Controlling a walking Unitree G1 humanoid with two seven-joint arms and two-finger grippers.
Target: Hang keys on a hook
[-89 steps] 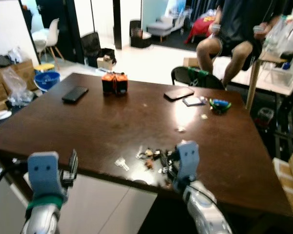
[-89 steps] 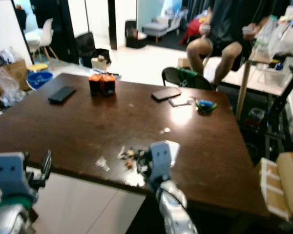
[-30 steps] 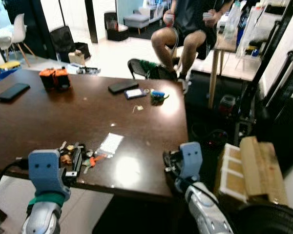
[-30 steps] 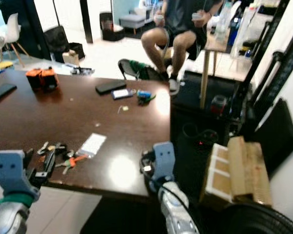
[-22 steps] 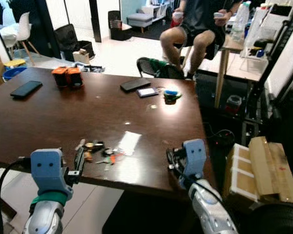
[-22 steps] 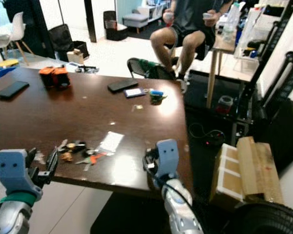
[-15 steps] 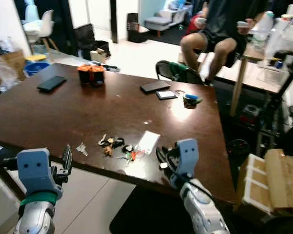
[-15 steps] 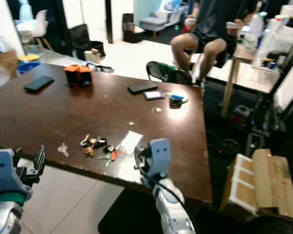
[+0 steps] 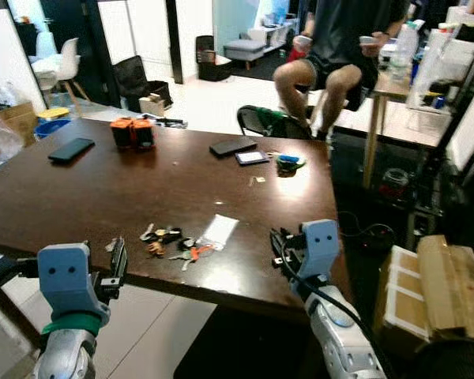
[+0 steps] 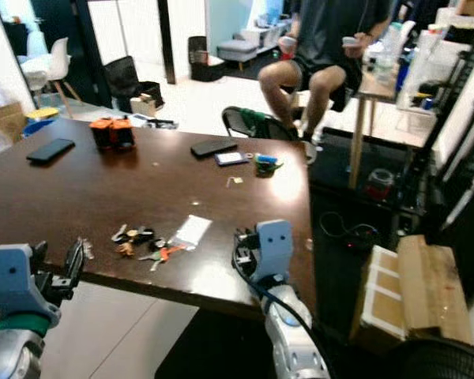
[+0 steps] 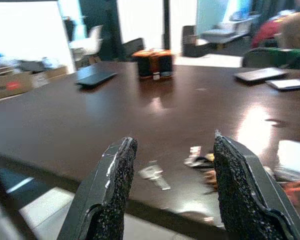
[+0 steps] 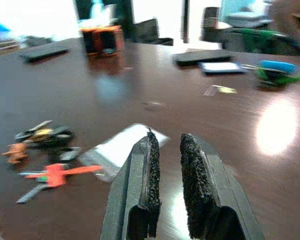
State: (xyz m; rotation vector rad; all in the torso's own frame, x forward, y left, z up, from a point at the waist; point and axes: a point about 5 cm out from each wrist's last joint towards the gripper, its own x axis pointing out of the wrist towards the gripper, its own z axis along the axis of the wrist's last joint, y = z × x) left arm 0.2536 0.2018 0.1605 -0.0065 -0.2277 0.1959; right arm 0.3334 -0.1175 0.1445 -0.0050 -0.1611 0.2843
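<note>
standing before a dark brown counter (image 9: pixel 79 197), landmark for all entries below

- keys (image 9: pixel 174 241): loose cluster with an orange-handled one, lying on the counter near its near edge, not held; one stray key (image 9: pixel 110 245) just to the left of the cluster
- small clear packet (image 9: pixel 218 228): flat on the counter, touching or just beside the right side of the keys
- left hand (image 11: pixel 170 185): at the counter's near edge, left of the keys, fingers (image 11: pixel 115 185) spread wide apart, nothing between them; the keys lie on the counter beyond its tips
- right hand (image 12: pixel 166 175): at the counter's near edge, right of the keys and packet, fingers (image 12: pixel 196 175) drawn nearly together with a narrow gap, holding nothing
- orange and black block (image 9: pixel 132 132): toward the counter's far side
- black phone (image 9: pixel 71 149): far left part of the counter
- dark phone (image 9: pixel 232 147) and small card (image 9: pixel 253 157): far right part of the counter, side by side
- blue and green item (image 9: pixel 288 163): just right of the card
- person (image 9: pixel 340 47): seated beyond the counter's far right corner, knees bare
- cardboard box (image 9: pixel 430 288): on the floor, right of the counter
</note>
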